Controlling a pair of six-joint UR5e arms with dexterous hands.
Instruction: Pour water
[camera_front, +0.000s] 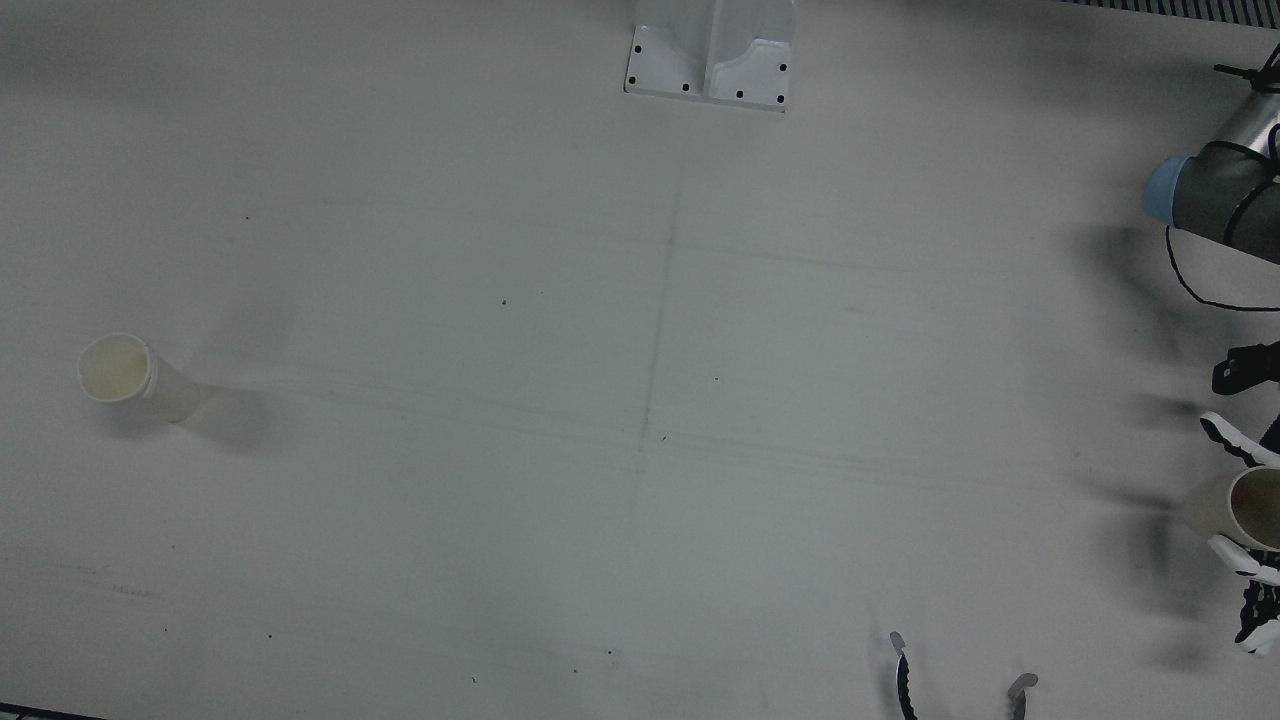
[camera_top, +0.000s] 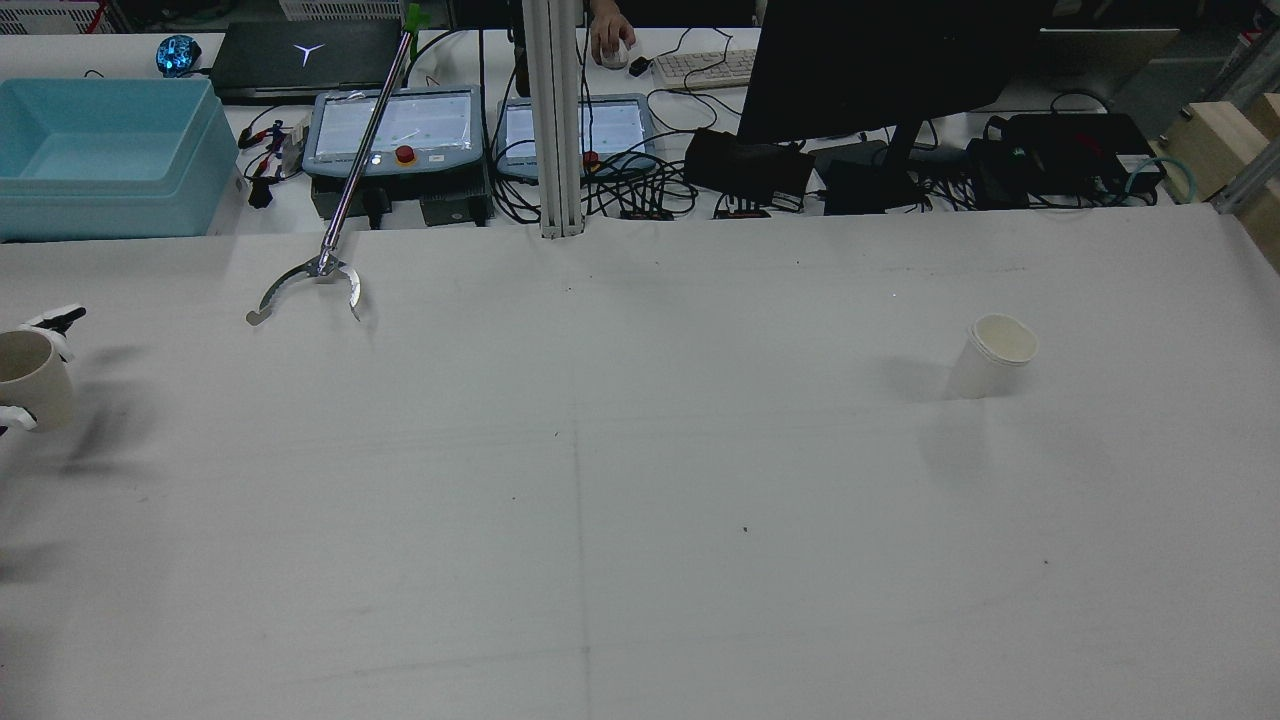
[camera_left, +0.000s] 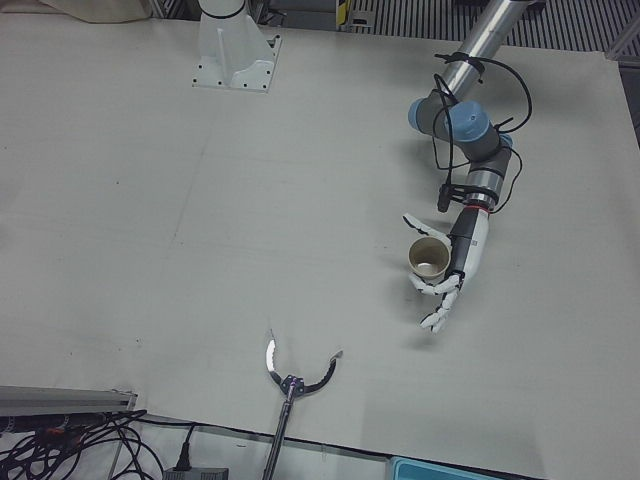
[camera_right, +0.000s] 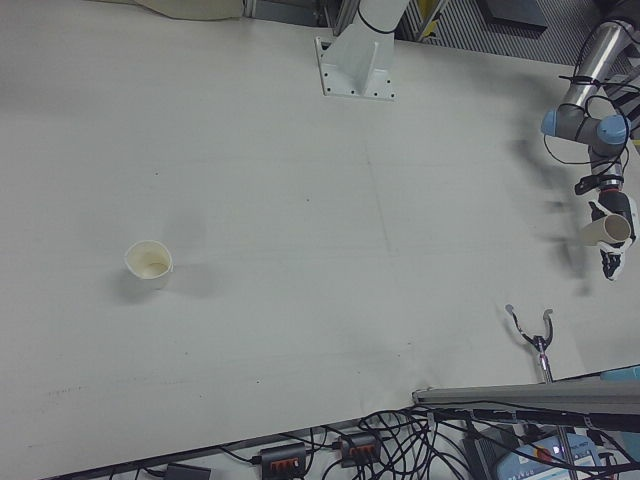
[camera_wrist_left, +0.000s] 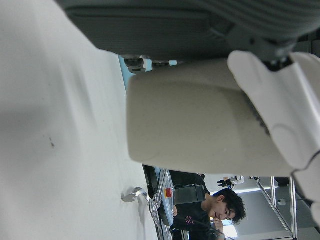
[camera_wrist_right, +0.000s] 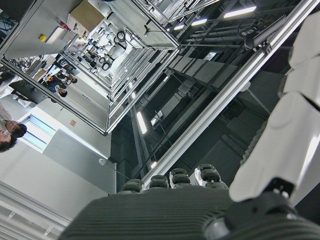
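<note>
In the left hand (camera_left: 452, 272), a paper cup (camera_left: 428, 258), upright, mouth up.

A matt white cloth-like sheet is covering the table (camera_left: 150, 200). The paper cup (camera_left: 429, 259) is looking matt cream. Glossy white plastic is shelling the left hand (camera_left: 452, 272). The reacher tool (camera_top: 335, 230) is showing bare shiny metal.

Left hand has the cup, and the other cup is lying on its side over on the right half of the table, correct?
Not quite. The left hand does hold a cup, but the other cup stands upright, mouth up, on the table's right half, as the right-front view shows.
</note>
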